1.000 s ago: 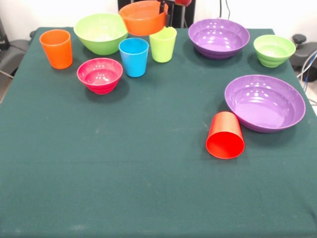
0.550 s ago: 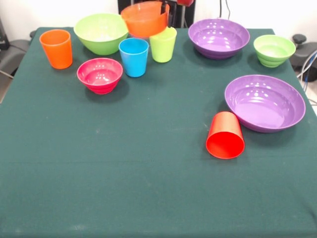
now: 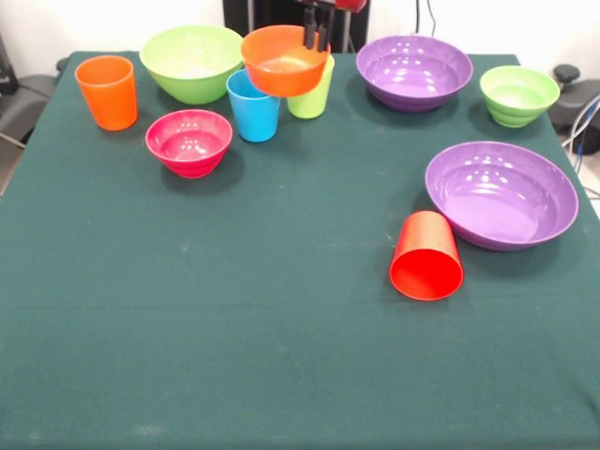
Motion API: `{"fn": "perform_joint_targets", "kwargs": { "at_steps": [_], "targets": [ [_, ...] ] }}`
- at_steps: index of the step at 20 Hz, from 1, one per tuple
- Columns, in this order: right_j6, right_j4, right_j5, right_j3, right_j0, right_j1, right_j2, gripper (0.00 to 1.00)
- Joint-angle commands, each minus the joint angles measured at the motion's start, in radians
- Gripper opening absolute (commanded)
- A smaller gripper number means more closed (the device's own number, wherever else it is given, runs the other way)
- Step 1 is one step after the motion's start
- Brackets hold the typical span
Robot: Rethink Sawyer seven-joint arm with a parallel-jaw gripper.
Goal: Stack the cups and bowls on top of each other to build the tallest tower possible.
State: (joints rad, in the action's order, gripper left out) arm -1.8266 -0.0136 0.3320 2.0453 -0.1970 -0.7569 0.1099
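My gripper [image 3: 315, 38] comes down at the far middle, open at the right rim of the orange bowl [image 3: 284, 61]. The bowl rests tilted, covering the tops of the sky blue cup [image 3: 253, 114] and the lime green cup [image 3: 309, 101]. Left of it sit the large lime green bowl [image 3: 190, 62], the orange cup [image 3: 107, 91] and the pink bowl [image 3: 189, 141]. On the right are two purple bowls [image 3: 414, 70] [image 3: 502, 192] and the small green bowl [image 3: 518, 94]. The red cup [image 3: 427, 255] lies on its side. No tower is in view.
The dark green tablecloth [image 3: 234, 337] covers the table, and most of the pieces sit in its far half. Dark equipment shows past the table's left and right far corners.
The orange bowl has come down and a little to the right. It now rests lower, against the blue and lime green cups.
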Motion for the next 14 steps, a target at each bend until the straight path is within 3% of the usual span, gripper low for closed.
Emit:
{"fn": "perform_joint_targets", "kwargs": {
  "at_steps": [1,8,14],
  "targets": [
    [-0.182,0.033,-0.089,0.047,0.004,0.078,-0.088,0.0],
    [-0.174,0.033,-0.092,0.046,-0.002,0.083,-0.089,0.0],
    [-0.168,0.043,-0.051,0.086,-0.007,0.019,-0.102,0.0]
  ]
}}
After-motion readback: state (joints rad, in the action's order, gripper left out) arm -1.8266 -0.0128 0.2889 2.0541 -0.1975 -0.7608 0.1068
